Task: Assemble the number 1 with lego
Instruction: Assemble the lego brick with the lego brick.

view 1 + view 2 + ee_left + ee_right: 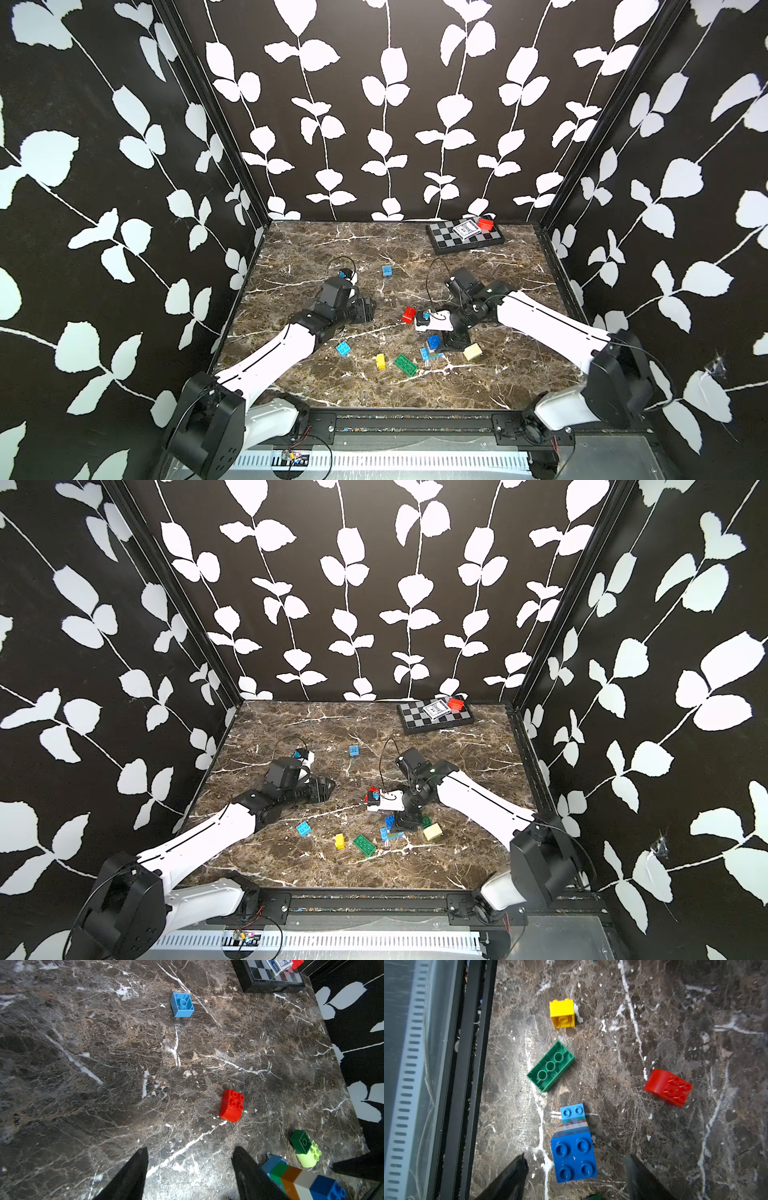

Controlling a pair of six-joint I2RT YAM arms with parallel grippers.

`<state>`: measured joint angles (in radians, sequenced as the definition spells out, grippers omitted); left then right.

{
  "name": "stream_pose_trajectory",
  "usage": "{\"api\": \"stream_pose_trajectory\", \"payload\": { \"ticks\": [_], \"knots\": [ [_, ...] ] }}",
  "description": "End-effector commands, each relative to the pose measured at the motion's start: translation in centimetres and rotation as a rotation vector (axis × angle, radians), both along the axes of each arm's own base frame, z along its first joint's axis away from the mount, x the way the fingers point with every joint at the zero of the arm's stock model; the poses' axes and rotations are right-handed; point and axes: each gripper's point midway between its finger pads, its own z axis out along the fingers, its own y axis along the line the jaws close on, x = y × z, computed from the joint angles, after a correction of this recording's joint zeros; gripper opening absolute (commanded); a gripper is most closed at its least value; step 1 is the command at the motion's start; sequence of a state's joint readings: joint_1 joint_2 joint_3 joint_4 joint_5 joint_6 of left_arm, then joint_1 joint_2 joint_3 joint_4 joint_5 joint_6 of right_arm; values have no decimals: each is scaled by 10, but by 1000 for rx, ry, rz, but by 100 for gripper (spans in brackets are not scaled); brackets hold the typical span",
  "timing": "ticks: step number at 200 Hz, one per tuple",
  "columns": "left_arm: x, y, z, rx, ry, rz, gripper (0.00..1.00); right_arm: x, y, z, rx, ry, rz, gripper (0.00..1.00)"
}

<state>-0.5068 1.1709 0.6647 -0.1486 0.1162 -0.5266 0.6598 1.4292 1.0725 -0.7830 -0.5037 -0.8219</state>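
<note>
A stack of lego (432, 344) stands on the marble table (498, 374) at front centre, with a blue square brick (574, 1159) on top and white, orange, green and light blue (572, 1110) layers below (291, 1178). My right gripper (576, 1158) hangs over it, open, its fingers either side of the blue brick and not touching it. My left gripper (190, 1151) rests open and empty at left centre (365, 309).
Loose bricks: red curved (409, 314), light blue (387, 271) farther back, light blue (343, 348), yellow (380, 360), green oblong (405, 365), cream (472, 351) with dark green (301, 1141) beside it. A chessboard (449, 245) with a card deck and a red brick lies back right.
</note>
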Motion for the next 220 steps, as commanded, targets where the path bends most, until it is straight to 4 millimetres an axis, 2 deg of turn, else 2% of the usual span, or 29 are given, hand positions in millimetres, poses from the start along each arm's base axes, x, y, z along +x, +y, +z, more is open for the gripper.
{"api": "stream_pose_trajectory", "payload": {
  "ticks": [1, 15, 30, 37, 46, 61, 79, 113, 162, 220],
  "knots": [
    [-4, -5, 6, -27, 5, -35, 67, 4, 6, 39, 132, 24, -155, 76],
    [-6, -15, 12, -72, 31, -57, 66, 25, 0, 47, 176, 19, -414, 70],
    [-11, -31, 19, -82, 41, -95, 65, 43, -22, 48, 172, 68, -775, 48],
    [-14, -40, 23, -70, 30, -130, 65, 44, -34, 45, 147, 115, -929, 42],
    [-18, -53, 27, -60, 16, -173, 65, 39, -48, 39, 108, 190, -1091, 38],
    [-23, -71, 27, -77, 17, -227, 64, 23, -56, 34, 54, 312, -1205, 37],
    [-23, -81, 20, -90, 36, -244, 63, 8, -56, 30, 7, 377, -1235, 38],
    [-17, -82, 11, -87, 52, -211, 62, 1, -46, 16, -109, 379, -1183, 43],
    [-19, -70, -6, -15, 109, -173, 61, 10, -25, 10, -159, 366, -1125, 44],
    [-22, -58, -9, 32, 105, -149, 62, 18, -13, 2, -184, 372, -1114, 42]
  ]
}}
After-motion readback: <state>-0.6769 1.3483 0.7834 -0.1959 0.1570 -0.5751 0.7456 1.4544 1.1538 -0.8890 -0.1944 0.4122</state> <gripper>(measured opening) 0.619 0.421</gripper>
